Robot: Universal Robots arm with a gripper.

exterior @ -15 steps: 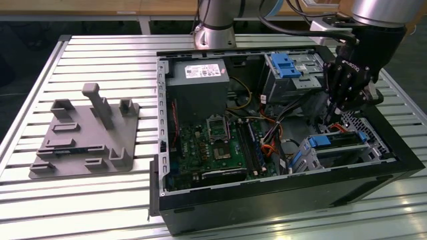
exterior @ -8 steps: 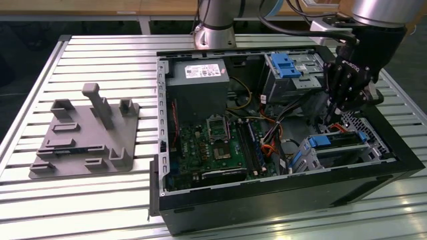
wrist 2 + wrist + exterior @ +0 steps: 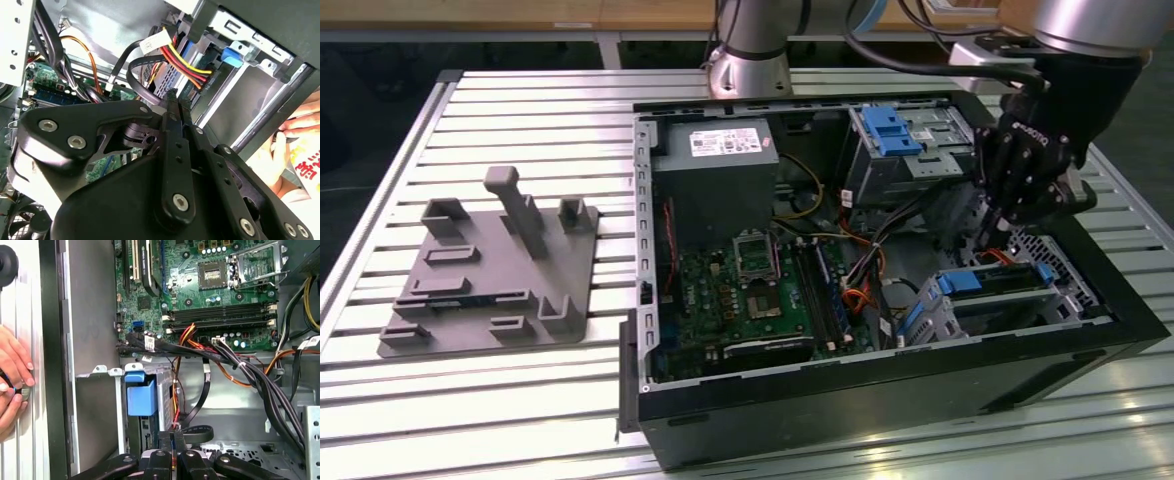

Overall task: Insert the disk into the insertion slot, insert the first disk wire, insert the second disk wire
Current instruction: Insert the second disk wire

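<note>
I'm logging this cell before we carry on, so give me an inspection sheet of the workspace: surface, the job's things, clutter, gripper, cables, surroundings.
Surface: slatted metal table carrying an open black computer case.
Job's things: the disk, in its blue carrier, appears seated in the insertion slot.
Clutter: grey fixture plate beside the case, on the exterior view's left.
Gripper: the gripper is inside the case by the disk, fingers together, tips at a black cable; it grips the cable.
Cables: red, yellow and black wires run towards the disk.
Surroundings: a person's hand outside the case wall.
</note>
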